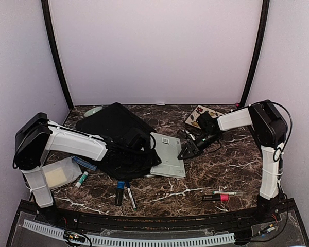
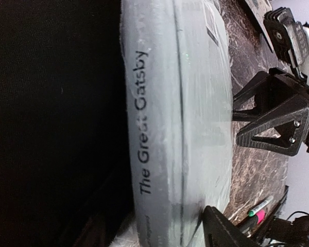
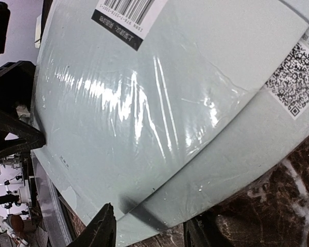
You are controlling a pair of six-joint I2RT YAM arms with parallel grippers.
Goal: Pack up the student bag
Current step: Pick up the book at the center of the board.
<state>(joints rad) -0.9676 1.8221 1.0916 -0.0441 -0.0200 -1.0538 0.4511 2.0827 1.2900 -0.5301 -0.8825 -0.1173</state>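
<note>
We see the student bag (image 1: 113, 131) left of the middle of the table (image 1: 232, 164), its far corner reaching toward the back edge. A book (image 1: 167, 154) lies flat against the bag's right side, its spine turned to the bag. The widest stretch of bare marble runs from the book to the table's right edge. The near edge is more crowded: a blue-capped marker (image 1: 119, 192) and a dark pen (image 1: 130, 196) lie below the bag, and a pink highlighter (image 1: 220, 197) lies toward the near right corner.

The bag is soft black fabric, slumped and creased. The book is pale grey-green under glossy film that catches the light, with a barcode label and a QR label on its cover; its spine reads "The Great Gatsby". The table is dark brown marble with white veins.

The left gripper (image 1: 140, 140) sits over the bag's right part with its claw spread wide, and one finger (image 2: 221, 231) shows beside the book's spine. The right gripper (image 1: 186, 151) points at the book's right long edge with its claw partly shut; we cannot tell whether the tips touch the book.

From the left wrist the bag shows only as blackness, so we cannot tell what it holds. Near the left edge a clear plastic box (image 1: 59, 174) holds a pale block, with a green-capped glue stick (image 1: 82, 178) just beside it.
</note>
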